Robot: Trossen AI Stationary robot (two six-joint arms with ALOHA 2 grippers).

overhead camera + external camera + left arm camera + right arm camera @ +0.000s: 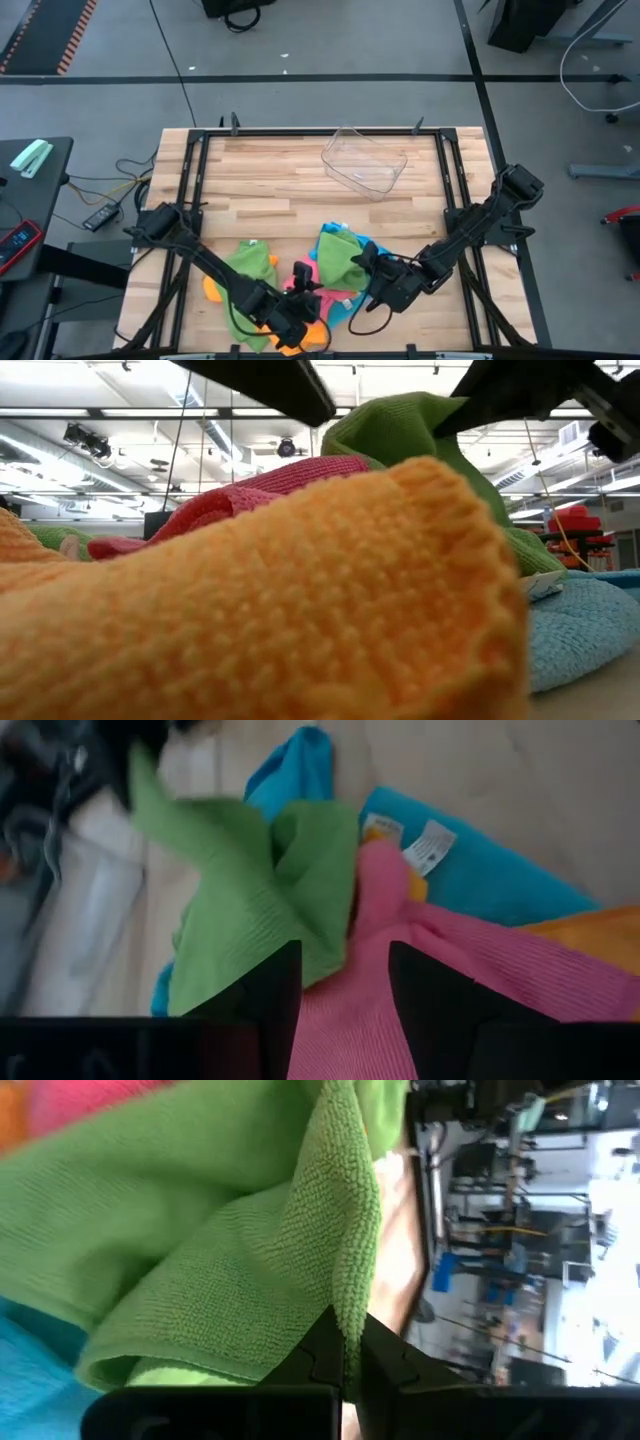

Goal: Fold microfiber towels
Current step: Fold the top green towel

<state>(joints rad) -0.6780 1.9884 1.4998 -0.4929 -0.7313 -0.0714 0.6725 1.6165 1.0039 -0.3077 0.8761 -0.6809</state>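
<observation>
The wooden table [270, 185] carried a clear plastic tray [364, 161] toward its far edge, and well on the near side of that tray lay the heap of microfiber towels [300, 280], none folded yet by the look of it. The step in hand looked like pulling single cloths out of the pile. On the side of the heap nearer the tray, the right hand [363, 262] was pressed together on an edge of the green towel [210, 1250], pinching it up off the blue towel [480, 870]. Over the middle of the heap, the left hand [345, 985] stood part-spread astride the pink towel [450, 980], not clearly gripping. Next it would need a firm pinch, then a lift apart.
</observation>
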